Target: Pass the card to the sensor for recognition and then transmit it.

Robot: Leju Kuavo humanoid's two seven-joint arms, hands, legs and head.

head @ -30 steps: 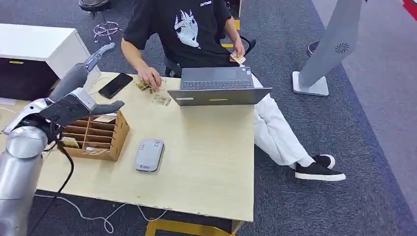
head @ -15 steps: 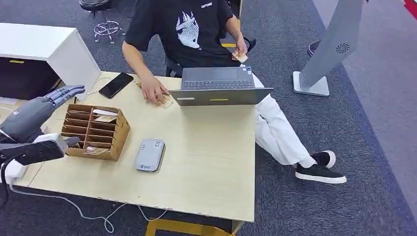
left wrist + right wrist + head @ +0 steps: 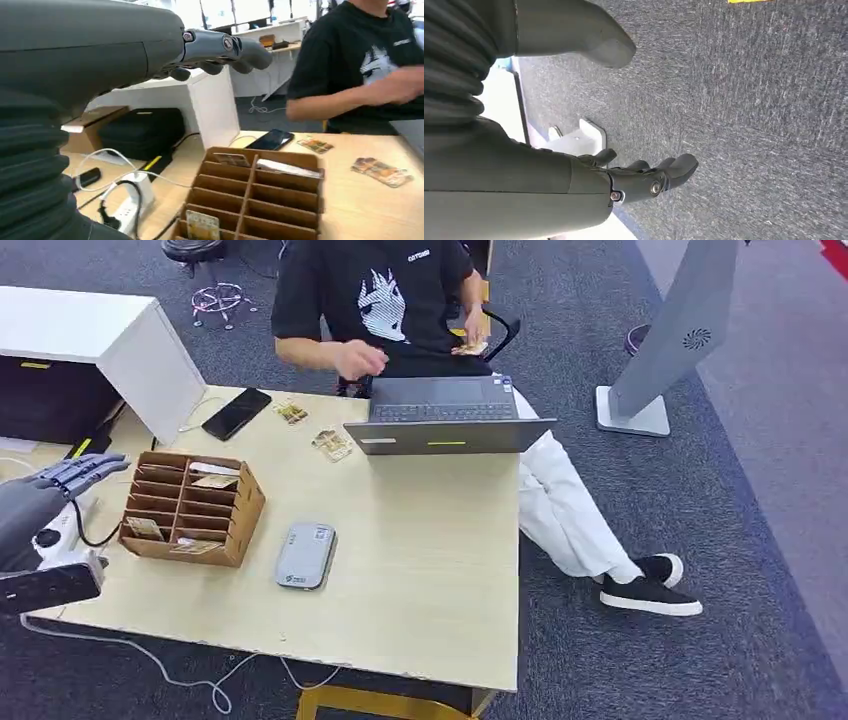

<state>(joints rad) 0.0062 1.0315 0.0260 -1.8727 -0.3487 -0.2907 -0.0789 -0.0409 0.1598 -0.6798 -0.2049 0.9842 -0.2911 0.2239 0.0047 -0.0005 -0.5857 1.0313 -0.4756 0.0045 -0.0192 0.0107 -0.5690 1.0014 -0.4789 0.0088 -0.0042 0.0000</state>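
Observation:
A brown card rack [image 3: 190, 507] [image 3: 260, 195] stands on the left of the wooden table [image 3: 420, 580], with a few cards [image 3: 144, 528] [image 3: 202, 224] in its slots. Right of it lies the grey card sensor [image 3: 304, 555]. Loose cards [image 3: 331, 445] [image 3: 381, 171] lie near the laptop, and one more card [image 3: 291, 413] lies by the phone. My left hand [image 3: 55, 485] [image 3: 220, 50] hovers left of the rack with fingers apart and nothing in it. My right hand [image 3: 644, 177] hangs above grey carpet, fingers loosely apart, holding nothing.
A person in a black shirt [image 3: 385, 300] sits behind an open laptop [image 3: 445, 420], holding cards [image 3: 470, 347] in one hand. A black phone [image 3: 236, 413] lies at the table's far left. A white cabinet [image 3: 90, 340], a power strip [image 3: 55, 540] and cables lie left.
My left arm has dropped and pulled back to the left, away from above the rack. The person's hand has lifted off the loose cards on the table.

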